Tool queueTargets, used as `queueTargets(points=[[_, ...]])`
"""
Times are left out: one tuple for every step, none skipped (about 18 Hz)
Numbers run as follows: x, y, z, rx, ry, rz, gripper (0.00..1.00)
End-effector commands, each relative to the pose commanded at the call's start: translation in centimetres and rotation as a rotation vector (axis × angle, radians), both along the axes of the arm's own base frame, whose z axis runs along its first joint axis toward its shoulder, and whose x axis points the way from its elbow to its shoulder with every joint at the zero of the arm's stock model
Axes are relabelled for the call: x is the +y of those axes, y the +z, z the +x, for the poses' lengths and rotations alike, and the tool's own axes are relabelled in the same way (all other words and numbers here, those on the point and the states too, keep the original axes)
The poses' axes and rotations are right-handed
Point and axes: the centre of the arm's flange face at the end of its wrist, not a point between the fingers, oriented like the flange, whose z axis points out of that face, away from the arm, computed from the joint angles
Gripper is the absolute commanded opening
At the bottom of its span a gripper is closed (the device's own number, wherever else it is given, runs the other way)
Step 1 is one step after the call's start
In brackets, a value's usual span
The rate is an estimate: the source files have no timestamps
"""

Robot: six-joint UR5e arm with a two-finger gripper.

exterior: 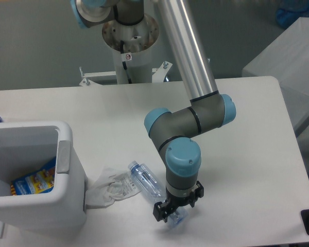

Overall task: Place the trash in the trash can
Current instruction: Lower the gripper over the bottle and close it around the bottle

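A white rectangular table [118,110] filled most of the view, with bare surface across its back half and its right side. At the front left edge stood the boxy white plastic trash can [67,206] with a thick rim and a grey side tab; a blue and yellow printed packet [36,181] lay inside, its writing too small to read.

The clear crushed plastic water bottle [144,180] lay on its side near the front edge of the table, its bluish cap pointing toward the can. Between the bottle and the can, touching both, lay the crumpled white wrapper [110,188], whose small dark print could not be read.

The grey robot arm [188,121] with light blue joint caps reached down from the back. Its black two-fingered hand [173,212] sat low over the bottle's far end; whether the fingers gripped it could not be told. A small round sticker on the arm's base was unreadable.
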Motion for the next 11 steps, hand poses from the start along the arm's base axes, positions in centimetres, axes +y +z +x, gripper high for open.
queueTargets(points=[[0.1, -0.3, 0.0, 0.006, 0.002, -0.004, 1.0], [0.2, -0.9, 0.0, 0.01, 0.006, -0.017, 1.0], [0.1, -1.7, -0.1, 0.01, 0.019, -0.031, 1.0], [0.2, -2.0, -0.3, 0.012, 0.038, -0.035, 1.0], [0.3, -1.8, -0.2, 0.013, 0.044, -0.031, 1.0], [0.4, -1.8, -0.2, 0.014, 0.043, -0.03, 1.0], [0.4, -2.1, -0.2, 0.011, 0.041, -0.034, 1.0], [0.5, -2.5, -0.3, 0.01, 0.042, -0.037, 1.0], [0.5, -2.8, -0.4, 0.01, 0.042, -0.037, 1.0], [0.5, -2.9, -0.3, 0.011, 0.042, -0.036, 1.0], [0.5, -2.9, -0.4, 0.012, 0.042, -0.035, 0.99]])
